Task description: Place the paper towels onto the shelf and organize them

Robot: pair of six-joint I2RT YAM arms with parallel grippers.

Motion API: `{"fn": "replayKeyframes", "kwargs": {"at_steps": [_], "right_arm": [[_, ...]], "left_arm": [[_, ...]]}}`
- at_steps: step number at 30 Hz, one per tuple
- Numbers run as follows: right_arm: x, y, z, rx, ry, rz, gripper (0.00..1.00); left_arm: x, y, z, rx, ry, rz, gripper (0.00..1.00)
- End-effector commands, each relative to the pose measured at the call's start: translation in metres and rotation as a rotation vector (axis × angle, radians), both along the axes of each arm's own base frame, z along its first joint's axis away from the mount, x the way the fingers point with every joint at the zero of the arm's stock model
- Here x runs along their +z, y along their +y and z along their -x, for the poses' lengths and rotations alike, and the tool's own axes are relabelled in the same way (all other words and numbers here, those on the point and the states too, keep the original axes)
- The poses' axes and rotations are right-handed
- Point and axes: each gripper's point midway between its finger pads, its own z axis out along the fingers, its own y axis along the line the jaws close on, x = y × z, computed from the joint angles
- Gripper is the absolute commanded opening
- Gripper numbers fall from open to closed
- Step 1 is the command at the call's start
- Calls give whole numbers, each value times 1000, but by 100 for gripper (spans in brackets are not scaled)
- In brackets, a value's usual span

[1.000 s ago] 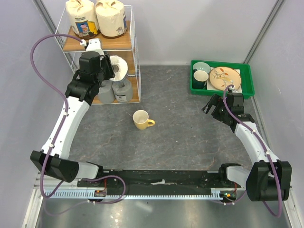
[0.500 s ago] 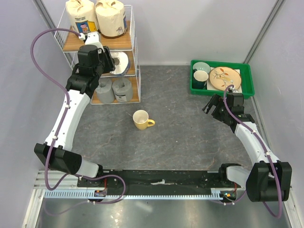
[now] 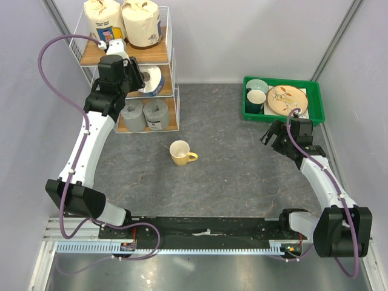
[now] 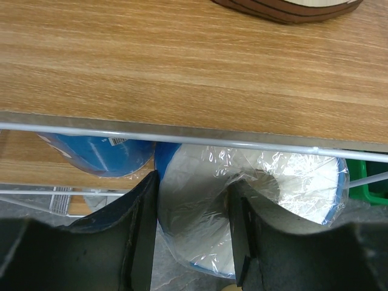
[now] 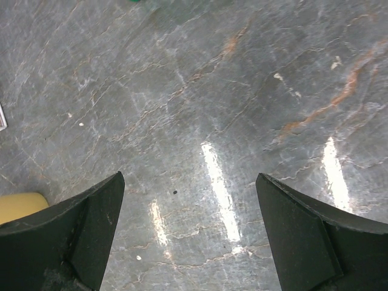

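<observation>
While the left jaws pinch the wall of a white-and-blue roll (image 4: 200,206), it sits tilted at the shelf's (image 3: 148,56) middle tier beside its twin (image 4: 97,151), axis leaning off upright; the right jaws hang spread, well apart.

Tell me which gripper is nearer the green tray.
Right. The right gripper hangs close beside the green tray; the left gripper is across the table at the shelf, clamping a white-and-blue roll.

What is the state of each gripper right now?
Left gripper: closed on a white-and-blue roll.
Right gripper: open, empty.
</observation>
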Motion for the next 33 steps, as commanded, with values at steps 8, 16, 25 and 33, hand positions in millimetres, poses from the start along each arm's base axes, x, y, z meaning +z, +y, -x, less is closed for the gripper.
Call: {"fn": "replayKeyframes", "kwargs": {"at_steps": [8, 16, 25, 33], "right_arm": [[17, -11, -10, -29, -48, 17, 98], [20, -11, -11, -29, -52, 20, 98], [21, -11, -12, -28, -51, 19, 98], [17, -12, -10, -30, -40, 25, 98]], "left_arm": [[41, 6, -21, 26, -146, 53, 41], [44, 10, -29, 32, -158, 59, 40], [43, 13, -32, 37, -156, 67, 57], [65, 13, -20, 26, -209, 106, 71]]}}
